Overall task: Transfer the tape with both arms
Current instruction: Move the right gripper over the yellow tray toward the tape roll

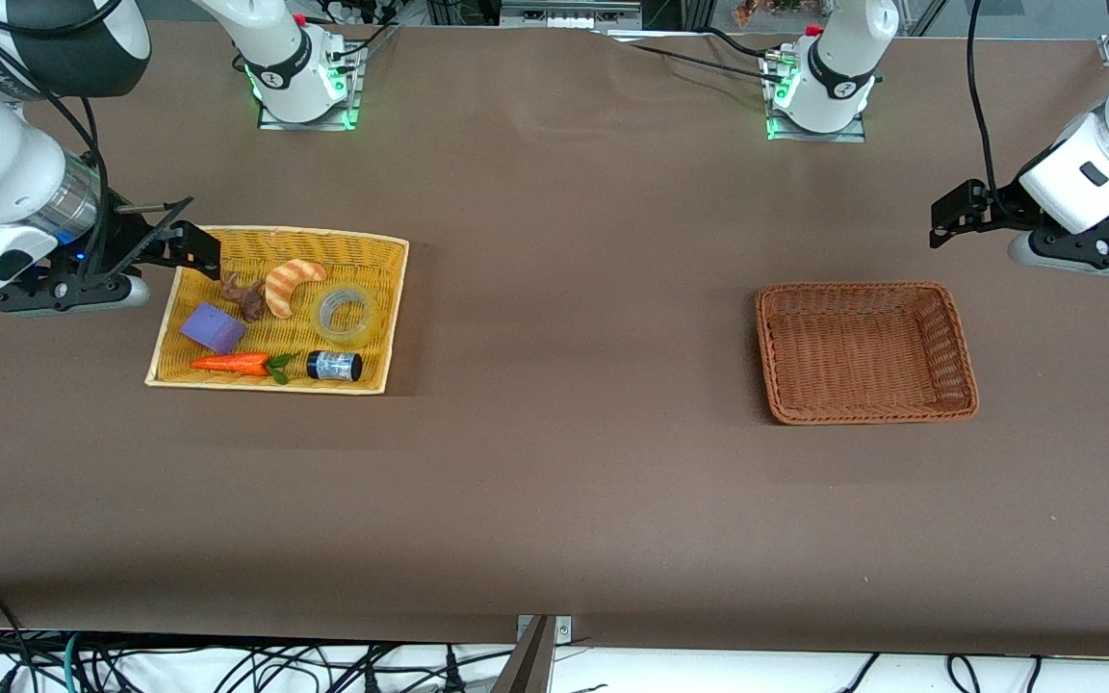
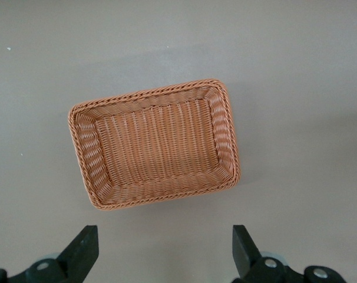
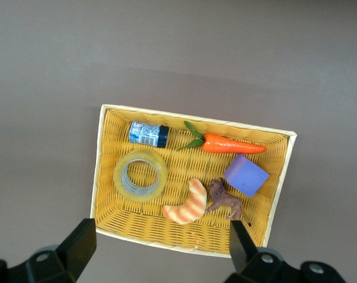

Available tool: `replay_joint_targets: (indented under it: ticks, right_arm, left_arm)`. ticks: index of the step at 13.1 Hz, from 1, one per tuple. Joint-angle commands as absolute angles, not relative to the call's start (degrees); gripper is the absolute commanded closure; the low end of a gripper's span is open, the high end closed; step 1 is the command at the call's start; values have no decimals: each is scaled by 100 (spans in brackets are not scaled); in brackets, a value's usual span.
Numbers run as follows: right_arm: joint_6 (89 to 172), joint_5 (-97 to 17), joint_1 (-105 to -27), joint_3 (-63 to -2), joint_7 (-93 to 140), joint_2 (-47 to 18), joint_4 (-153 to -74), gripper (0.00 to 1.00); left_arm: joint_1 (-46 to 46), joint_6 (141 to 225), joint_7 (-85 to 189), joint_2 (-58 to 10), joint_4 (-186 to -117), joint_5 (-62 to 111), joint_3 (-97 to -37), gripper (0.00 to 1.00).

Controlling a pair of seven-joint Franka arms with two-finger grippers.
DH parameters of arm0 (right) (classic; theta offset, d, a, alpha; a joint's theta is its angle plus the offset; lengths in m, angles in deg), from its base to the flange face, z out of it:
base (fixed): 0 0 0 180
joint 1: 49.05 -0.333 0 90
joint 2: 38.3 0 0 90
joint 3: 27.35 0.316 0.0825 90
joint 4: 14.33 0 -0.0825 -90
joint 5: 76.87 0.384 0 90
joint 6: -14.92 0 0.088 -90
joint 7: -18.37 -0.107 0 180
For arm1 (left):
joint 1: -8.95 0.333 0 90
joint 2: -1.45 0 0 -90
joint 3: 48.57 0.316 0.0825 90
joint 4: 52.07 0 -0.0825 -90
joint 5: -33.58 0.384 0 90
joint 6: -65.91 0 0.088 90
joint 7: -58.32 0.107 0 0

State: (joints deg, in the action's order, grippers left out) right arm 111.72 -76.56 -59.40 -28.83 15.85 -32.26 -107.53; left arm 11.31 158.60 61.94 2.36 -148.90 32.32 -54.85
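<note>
Nothing moved yet. Tape lies in yellow tray beside the jar. Right gripper hangs above tray, left gripper above empty brown basket; both spread wide, holding nothing.

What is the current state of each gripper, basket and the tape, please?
tape: flat in yellow basket, ungripped
brown basket: empty
right gripper: open, above the yellow basket's edge
left gripper: open, holding nothing, above the table beside the brown basket
</note>
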Motion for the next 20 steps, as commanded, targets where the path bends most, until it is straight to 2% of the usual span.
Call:
replay_joint_targets:
  ticks: [1,4,10,16,20]
  right_arm:
    - [11160,-7617,-5889,-2849,1679,-3180,-10705,0]
    - [11404,-7626,-5898,-2797,1557,-2926,-10871,0]
    - [13381,-7678,-5915,-2507,1222,-2381,-12101,0]
    - [15499,-7678,-5915,-2498,1249,-2249,-13911,0]
    - [15722,-7670,-5915,-2498,1240,-2283,-14423,0]
  left_arm:
    - [1150,15758,6263,171,-14735,3156,-5490,0]
    - [1150,15758,6263,171,-14743,3156,-5490,0]
    - [1150,15758,6263,171,-14743,3156,-5490,0]
    - [1150,15758,6263,171,-14743,3156,-5490,0]
    - [1158,15758,6272,171,-14752,3156,-5490,0]
